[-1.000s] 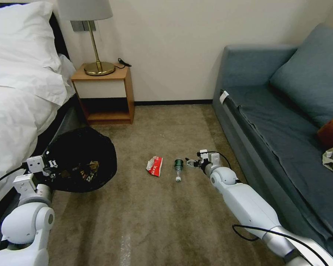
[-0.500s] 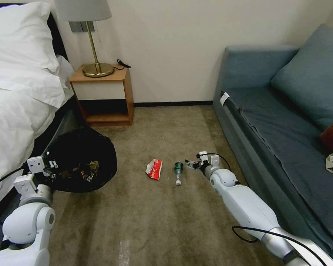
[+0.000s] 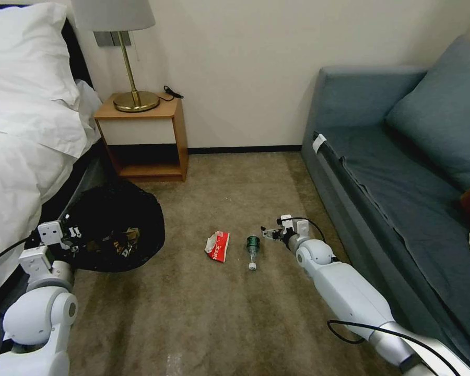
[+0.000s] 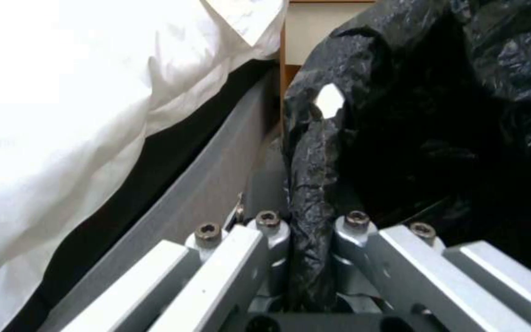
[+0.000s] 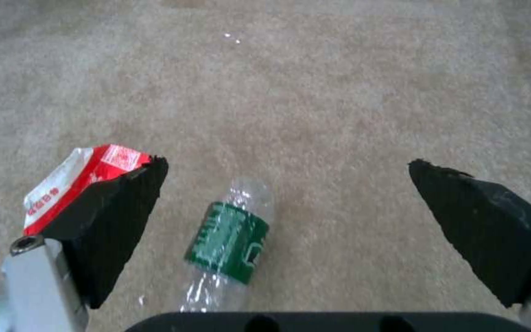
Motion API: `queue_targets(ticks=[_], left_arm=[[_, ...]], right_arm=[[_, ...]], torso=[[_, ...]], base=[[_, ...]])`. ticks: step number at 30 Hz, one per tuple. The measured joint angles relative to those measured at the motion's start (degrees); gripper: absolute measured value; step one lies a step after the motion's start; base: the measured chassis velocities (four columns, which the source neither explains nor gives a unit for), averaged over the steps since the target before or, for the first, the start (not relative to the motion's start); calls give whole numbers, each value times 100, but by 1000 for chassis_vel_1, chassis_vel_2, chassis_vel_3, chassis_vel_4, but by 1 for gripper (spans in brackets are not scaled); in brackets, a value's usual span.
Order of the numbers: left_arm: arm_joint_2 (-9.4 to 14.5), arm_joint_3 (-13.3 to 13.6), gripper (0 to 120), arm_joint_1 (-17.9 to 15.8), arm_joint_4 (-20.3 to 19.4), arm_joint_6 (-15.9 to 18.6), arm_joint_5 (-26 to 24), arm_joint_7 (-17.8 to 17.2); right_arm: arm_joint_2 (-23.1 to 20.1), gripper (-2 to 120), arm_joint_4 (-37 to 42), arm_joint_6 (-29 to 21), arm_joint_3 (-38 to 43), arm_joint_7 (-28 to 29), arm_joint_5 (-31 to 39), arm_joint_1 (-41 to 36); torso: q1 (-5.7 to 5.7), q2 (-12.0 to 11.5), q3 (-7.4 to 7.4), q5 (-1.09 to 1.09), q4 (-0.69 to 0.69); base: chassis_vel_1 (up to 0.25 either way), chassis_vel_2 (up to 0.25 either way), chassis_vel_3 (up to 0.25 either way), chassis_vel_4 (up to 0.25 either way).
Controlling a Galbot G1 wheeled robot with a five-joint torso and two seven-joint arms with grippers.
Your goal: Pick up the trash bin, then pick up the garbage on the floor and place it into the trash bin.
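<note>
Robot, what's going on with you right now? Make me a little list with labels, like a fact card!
Place: bedroom carpet between bed and sofa
Left gripper: shut on the black bag rim of the trash bin, beside the bed
Right gripper: open, low over the bottle
Still on floor: bottle, lying on its side; red-and-white wrapper next to it
In bin: some litter pieces

The trash bin beside the bed hides its white body under black bag; the litter inside is indistinct.
</note>
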Motion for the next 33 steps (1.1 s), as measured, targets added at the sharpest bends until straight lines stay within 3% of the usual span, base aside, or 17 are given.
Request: queue_targets(ticks=[33], left_arm=[[19, -4, 2, 50, -55, -15, -2, 1]], right_arm=[[35, 100, -31, 16, 32, -22, -32, -76]], torso=[[0, 0, -1, 0, 0]], base=[[-47, 92, 45, -93]])
